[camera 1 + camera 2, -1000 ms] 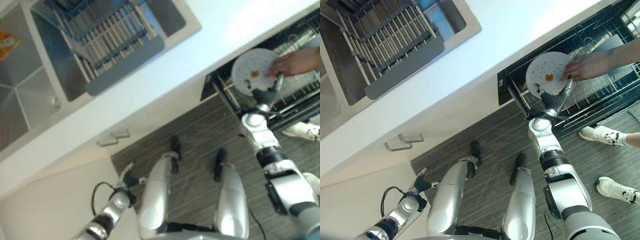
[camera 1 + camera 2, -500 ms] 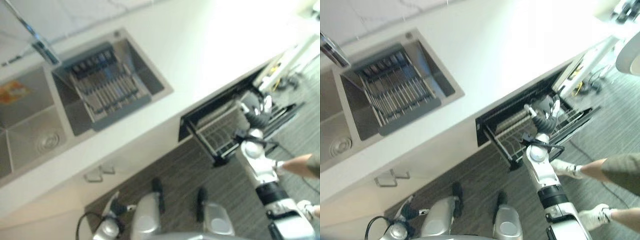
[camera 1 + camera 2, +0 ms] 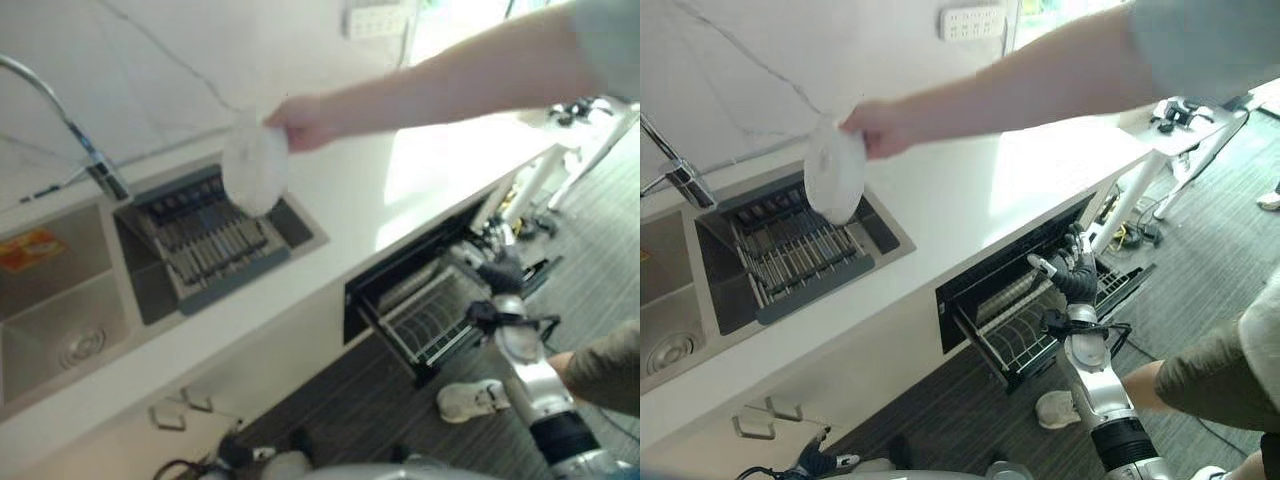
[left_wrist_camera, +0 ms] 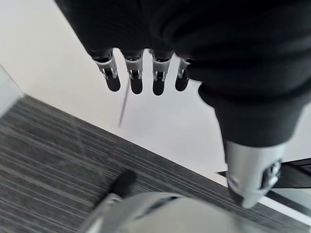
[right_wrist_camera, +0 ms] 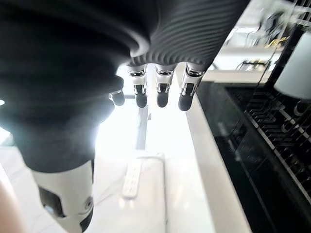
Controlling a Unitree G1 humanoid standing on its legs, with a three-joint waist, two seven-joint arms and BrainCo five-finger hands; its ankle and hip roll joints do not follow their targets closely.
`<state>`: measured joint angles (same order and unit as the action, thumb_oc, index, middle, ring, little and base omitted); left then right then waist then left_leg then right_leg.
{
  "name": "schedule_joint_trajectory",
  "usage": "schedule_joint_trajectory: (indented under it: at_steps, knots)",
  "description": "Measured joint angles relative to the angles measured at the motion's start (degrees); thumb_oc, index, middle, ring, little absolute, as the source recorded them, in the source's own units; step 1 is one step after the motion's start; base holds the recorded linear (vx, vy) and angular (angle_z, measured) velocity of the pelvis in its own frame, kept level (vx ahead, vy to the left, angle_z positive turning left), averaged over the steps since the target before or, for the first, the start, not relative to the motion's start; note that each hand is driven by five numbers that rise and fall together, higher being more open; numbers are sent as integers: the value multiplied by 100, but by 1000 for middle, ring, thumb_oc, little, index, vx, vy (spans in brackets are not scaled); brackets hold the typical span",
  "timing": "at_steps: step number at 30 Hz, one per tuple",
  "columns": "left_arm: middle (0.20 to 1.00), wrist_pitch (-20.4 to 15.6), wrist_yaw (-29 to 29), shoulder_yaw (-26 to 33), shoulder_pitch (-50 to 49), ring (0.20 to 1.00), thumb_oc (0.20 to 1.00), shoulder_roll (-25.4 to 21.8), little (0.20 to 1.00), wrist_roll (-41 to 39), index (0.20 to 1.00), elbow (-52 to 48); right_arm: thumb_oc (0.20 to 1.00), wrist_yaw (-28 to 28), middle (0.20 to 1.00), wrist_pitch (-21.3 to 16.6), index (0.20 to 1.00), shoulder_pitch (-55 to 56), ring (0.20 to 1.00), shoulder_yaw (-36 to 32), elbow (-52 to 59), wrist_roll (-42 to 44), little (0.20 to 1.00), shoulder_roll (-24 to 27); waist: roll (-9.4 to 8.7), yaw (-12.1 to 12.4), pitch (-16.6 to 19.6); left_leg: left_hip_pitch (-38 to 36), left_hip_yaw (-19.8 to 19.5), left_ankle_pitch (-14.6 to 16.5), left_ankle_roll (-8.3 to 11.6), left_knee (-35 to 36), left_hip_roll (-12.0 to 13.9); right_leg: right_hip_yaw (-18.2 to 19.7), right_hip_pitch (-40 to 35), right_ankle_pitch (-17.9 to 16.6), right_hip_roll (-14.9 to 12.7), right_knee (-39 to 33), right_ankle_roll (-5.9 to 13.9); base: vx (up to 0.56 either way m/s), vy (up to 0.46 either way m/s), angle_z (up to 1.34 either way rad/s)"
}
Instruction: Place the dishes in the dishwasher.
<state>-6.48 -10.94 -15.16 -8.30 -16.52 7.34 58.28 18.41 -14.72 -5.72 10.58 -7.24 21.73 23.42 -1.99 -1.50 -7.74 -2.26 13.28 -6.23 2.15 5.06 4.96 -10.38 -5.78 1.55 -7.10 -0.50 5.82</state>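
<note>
Holding empty with relaxed fingers, right hand (image 3: 1077, 274) above pulled-out black wire dishwasher rack (image 3: 1025, 335); round white plate (image 3: 833, 180) at ten o'clock, in person's hand (image 3: 878, 128) over sink. Left hand (image 4: 146, 73) likewise open, farther.

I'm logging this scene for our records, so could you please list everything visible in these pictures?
Plate: one, white, held by a person over the sink rack.
Sink rack: one, grey, in the sink.
Faucet: one, silver, behind the sink.
Counter: one, white.
Dishwasher rack: one, wire, pulled out below the counter.
Wall outlet: one, white.
Person's hand: one, gripping the plate.
Right hand: open, above the dishwasher rack.
Left hand: open, near the robot's thigh.
</note>
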Motion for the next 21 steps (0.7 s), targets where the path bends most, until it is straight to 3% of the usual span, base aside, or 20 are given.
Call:
schedule_joint_trajectory:
  at_steps: [5,12,21]
  knots:
    - [1000,40,378,-17,-102,1000,1000,92,1000,-124,1000,-424,1000,-580,1000,1,1000,267,1000,-90,133,213,1000,130,101,19,132,22,-39,-14,11,35,-21,-135,-206,-193,9,-398,19,14,3,6]
    - [1000,570,99,83,-216,1000,1000,239,1000,-245,1000,-209,1000,-950,1000,3,1000,279,1000,-247,501,325,1000,149,110,55,164,92,-337,-87,43,35,-23,-444,-367,-189,57,-450,1,10,-19,22]
    - [1000,852,62,382,-264,1000,1000,337,1000,-247,1000,-337,1000,-1199,1000,176,1000,128,1000,-5,844,320,1000,106,120,282,194,154,-521,-106,73,36,-56,-615,-438,-142,58,-451,3,53,-2,13]
